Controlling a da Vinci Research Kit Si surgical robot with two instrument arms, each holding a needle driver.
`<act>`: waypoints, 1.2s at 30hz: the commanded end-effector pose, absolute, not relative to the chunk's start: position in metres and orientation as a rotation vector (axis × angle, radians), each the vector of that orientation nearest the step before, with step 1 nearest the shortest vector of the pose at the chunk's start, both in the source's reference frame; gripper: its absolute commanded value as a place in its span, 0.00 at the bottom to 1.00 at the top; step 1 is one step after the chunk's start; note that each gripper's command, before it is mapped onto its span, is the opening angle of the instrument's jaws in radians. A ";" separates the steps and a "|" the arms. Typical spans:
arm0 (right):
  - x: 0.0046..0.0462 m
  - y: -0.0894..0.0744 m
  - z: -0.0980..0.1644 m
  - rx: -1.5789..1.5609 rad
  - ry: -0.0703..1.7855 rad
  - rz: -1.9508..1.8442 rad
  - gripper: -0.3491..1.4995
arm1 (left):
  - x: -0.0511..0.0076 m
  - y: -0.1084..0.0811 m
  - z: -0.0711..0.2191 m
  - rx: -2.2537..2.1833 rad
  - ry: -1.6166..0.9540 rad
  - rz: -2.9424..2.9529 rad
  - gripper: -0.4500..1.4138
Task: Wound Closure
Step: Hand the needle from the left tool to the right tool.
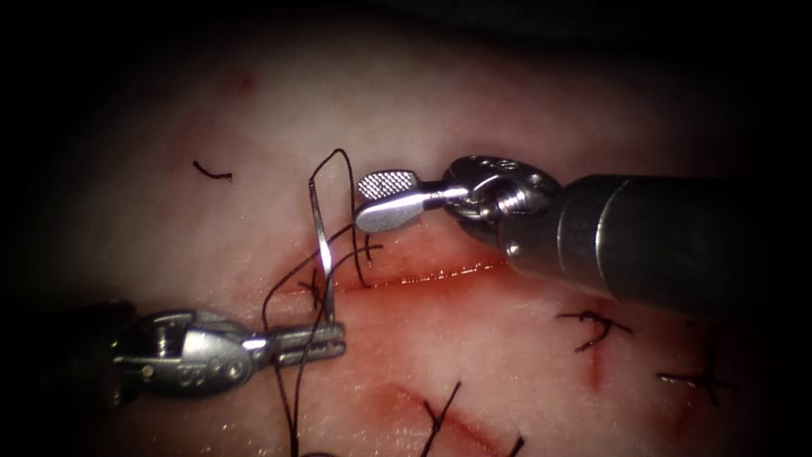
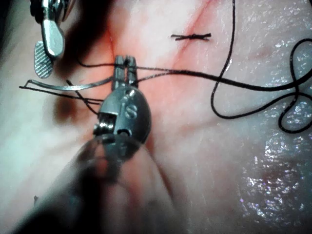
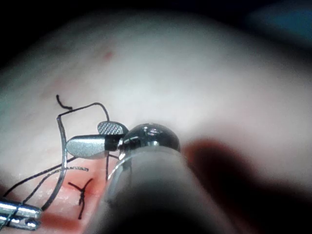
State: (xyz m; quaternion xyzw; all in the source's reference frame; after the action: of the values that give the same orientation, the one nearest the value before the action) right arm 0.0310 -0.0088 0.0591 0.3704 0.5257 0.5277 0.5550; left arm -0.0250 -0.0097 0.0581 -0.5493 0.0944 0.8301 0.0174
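Needle (image 1: 320, 245) is out of the tissue (image 1: 507, 355), standing nearly upright over the L end of the cut (image 1: 440, 275). Its lower end is pinched in the L tool (image 1: 326, 340), jaws pressed together on it near one end of the curve; can't tell if that's the tip or the swage end. The upper end sits free in the air, thread (image 1: 338, 156) looping off the top and dropping back down toward the cut. Same in L wrist view: needle (image 2: 63, 87) sticks out sideways from the closed L tool (image 2: 125, 66), thread (image 2: 253, 87) trailing off in loose loops over the tissue (image 2: 204, 161).

R tool (image 1: 385, 199) is just beside the needle's upper part, apart from it, jaws spread, holding nothing. The textured inner face of one jaw is visible. R wrist view agrees: R tool (image 3: 100, 139) open next to the needle (image 3: 62, 146), with the L tool (image 3: 19, 214) cut off at the frame edge.

Where the thread enters the tissue is hard to make out: several strands cross at the L end of the cut and overlap the needle shaft. Thread also runs down past the L tool and out of frame.

Red fluid (image 1: 406, 254) lies along the cut. Cut thread end (image 1: 211, 172) lies upper L of the cut, well apart. Older stitches (image 1: 592, 326) sit R and below the cut, some clipped by the frame edge.
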 end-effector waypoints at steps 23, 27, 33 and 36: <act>0.0349 -0.011 0.060 0.920 1.206 1.251 0.50 | -0.0263 -0.009 0.059 -1.704 0.281 2.607 0.00; 0.0351 -0.012 0.060 0.920 1.207 1.245 0.49 | -0.0264 -0.009 0.059 -1.704 0.278 2.608 0.00; 0.0353 -0.012 0.061 0.920 1.206 1.245 0.44 | -0.0265 -0.009 0.060 -1.703 0.268 2.615 0.00; 0.0353 -0.012 0.061 0.920 1.206 1.244 0.36 | -0.0265 -0.009 0.060 -1.703 0.269 2.615 0.00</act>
State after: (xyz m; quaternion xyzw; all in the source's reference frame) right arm 0.0345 -0.0125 0.0604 0.3887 0.5100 0.5282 0.5565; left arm -0.0260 -0.0091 0.0591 -0.5429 0.0850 0.8355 0.0051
